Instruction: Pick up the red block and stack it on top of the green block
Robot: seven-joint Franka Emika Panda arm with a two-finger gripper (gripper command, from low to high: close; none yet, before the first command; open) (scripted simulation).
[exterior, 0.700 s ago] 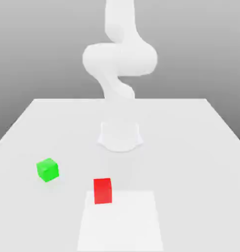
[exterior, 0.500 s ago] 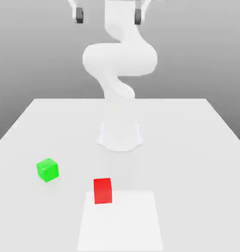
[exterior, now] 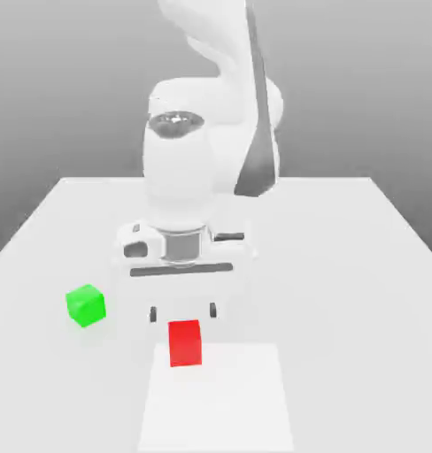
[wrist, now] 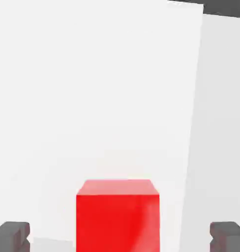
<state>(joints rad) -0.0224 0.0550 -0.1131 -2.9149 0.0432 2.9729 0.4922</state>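
A pale tabletop (exterior: 343, 265) runs back to a grey backdrop, with a whiter square patch (exterior: 219, 407) near its front edge. The gripper (exterior: 183, 310) hangs with its fingers wide apart, nothing between them, just above the red block (exterior: 185, 343). That block stands upright across the patch's far edge, close to its far corner on the exterior view's left. The green block (exterior: 86, 305) sits farther toward the tabletop's edge on that same side. The red one looks light, stiff and smooth-faced; a level grip on two opposite upright sides, around mid-height, should suit it.
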